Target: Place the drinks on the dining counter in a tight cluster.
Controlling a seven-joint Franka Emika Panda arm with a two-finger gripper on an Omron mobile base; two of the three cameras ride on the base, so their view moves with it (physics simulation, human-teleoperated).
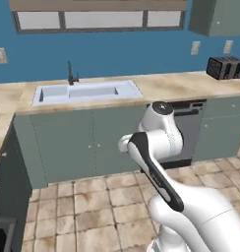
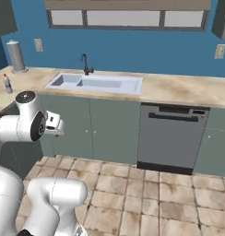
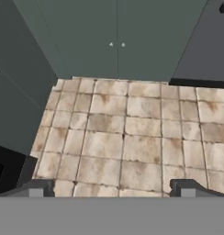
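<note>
A deep blue wall [image 1: 117, 54] runs behind a beige marble-look bench [image 1: 176, 84] set on plain grey-green cabinet doors [image 1: 87, 142]. A pale rectangular sink [image 1: 85, 92] is sunk into the top, with a dark tap [image 1: 71, 74] at its back edge. A row of frosted window panes [image 2: 126, 18] sits high on the wall. A grey dishwasher front [image 2: 172, 138] stands beneath the top, and a black toaster [image 1: 226, 67] sits at one end. The floor [image 3: 132, 133] is worn beige square tile.

Beige counter [image 2: 179, 90] carries an inset sink [image 2: 96, 84], a toaster [image 1: 225, 67], a small red-capped bottle [image 2: 7, 84] and a grey canister [image 2: 15, 56].
</note>
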